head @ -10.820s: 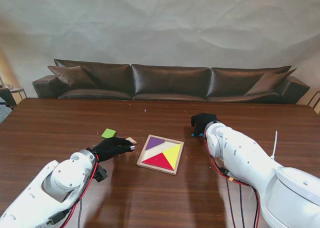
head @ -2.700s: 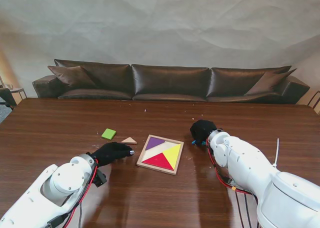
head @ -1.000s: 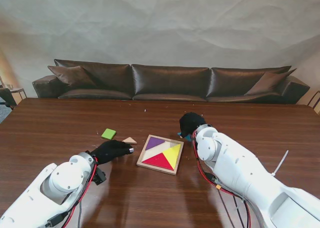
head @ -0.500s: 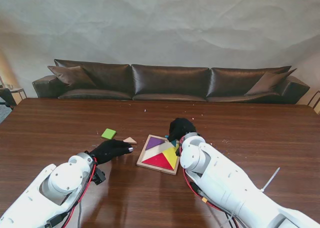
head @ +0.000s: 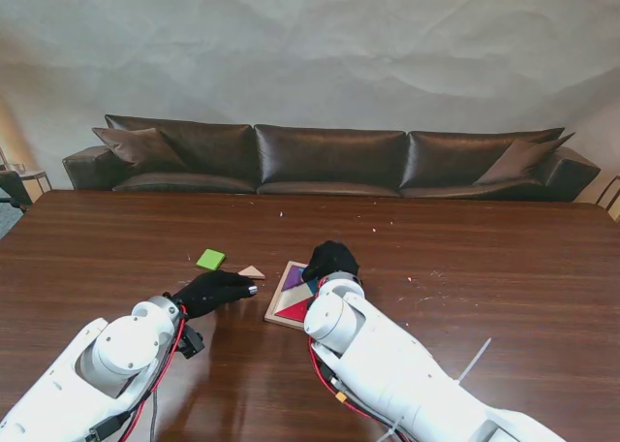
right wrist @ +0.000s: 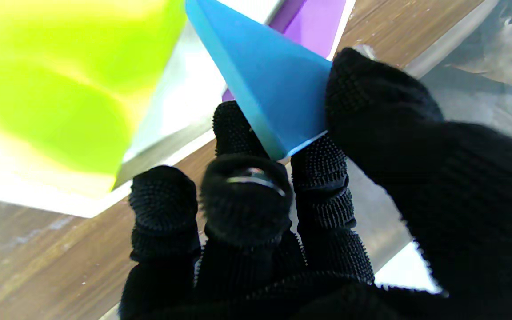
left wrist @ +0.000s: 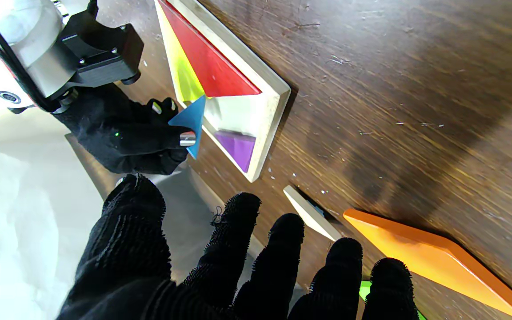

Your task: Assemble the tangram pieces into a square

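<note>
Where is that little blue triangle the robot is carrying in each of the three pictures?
Stand view: barely visible, a blue sliver under the right robot hand, over the wooden tray.
Left wrist view: blue triangle pinched in the right robot hand, beside the tray.
Right wrist view: fills the centre, between fingertips.
Shared landmark: the purple piece.

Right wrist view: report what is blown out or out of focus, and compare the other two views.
Right wrist view: the yellow triangle piece is overexposed and blurred; the blue triangle piece in the right hand is sharper. Left wrist view: wooden tray crisp, white glare at one side. Stand view: evenly lit, small pieces tiny.
</note>
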